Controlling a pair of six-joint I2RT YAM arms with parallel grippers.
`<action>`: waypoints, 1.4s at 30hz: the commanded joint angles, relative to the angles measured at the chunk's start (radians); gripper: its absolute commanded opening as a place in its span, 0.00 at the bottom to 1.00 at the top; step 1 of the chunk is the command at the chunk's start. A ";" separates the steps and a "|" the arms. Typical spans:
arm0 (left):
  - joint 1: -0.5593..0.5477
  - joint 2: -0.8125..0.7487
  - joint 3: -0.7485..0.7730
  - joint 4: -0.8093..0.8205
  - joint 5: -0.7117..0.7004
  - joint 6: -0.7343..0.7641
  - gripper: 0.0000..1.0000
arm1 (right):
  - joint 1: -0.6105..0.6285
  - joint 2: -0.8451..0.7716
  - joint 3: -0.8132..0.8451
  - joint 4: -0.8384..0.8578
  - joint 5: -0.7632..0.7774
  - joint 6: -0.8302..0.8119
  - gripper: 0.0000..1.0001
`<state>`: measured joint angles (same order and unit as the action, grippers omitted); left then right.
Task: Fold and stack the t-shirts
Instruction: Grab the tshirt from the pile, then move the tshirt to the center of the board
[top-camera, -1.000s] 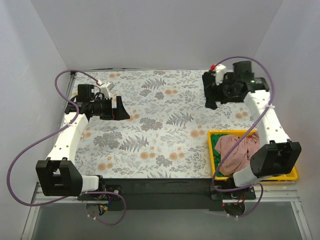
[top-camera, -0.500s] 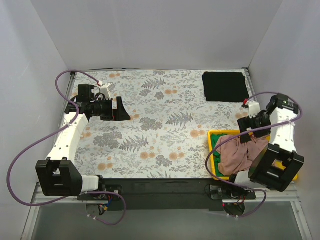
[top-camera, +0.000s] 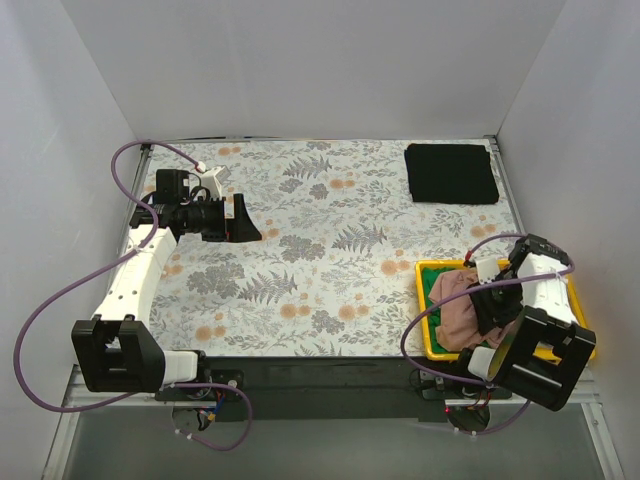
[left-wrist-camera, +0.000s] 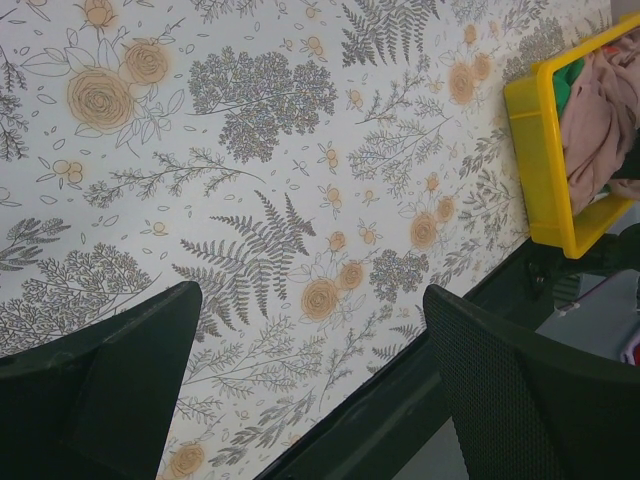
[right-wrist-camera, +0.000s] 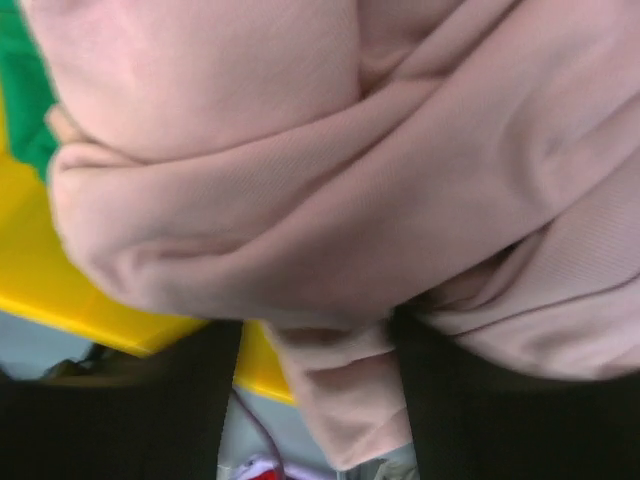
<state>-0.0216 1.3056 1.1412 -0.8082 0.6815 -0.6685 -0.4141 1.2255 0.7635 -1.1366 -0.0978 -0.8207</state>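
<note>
T-shirts in three colours show from the top camera. The black t-shirt (top-camera: 452, 174) lies folded flat at the far right corner of the floral table covering (top-camera: 320, 240). The pink t-shirt (top-camera: 452, 308) sits crumpled in the yellow bin (top-camera: 421, 300) at the near right edge. Only a sliver of the green t-shirt (top-camera: 432, 272) peeks from beneath it. The right gripper (top-camera: 488, 310) is down in the bin, its fingertips lost against the pink cloth. The left gripper (top-camera: 245, 222) hangs over the far left of the table, well apart from every shirt.

The left wrist camera shows that gripper's fingers spread wide with nothing between them, only bare covering below. The bin is cut off by the upper right corner.

In the right wrist camera, blurred pink folds fill nearly the whole view, with green at the upper left edge and yellow plastic below it. The two dark fingers stand partly apart with a hanging fold of pink cloth between them. Whether they pinch it cannot be told.
</note>
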 joint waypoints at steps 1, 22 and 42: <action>0.003 -0.005 0.011 -0.003 0.023 0.009 0.93 | -0.002 -0.004 0.025 0.037 0.003 -0.006 0.38; 0.008 -0.020 0.035 -0.003 0.012 -0.013 0.93 | 0.028 0.167 1.209 -0.180 -0.566 0.161 0.01; 0.307 0.057 0.341 -0.092 0.240 -0.085 0.93 | 0.830 0.367 1.305 0.595 -0.510 0.629 0.01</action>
<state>0.2699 1.3624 1.4319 -0.8627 0.8562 -0.7559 0.3817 1.6333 2.1818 -0.8082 -0.5720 -0.3016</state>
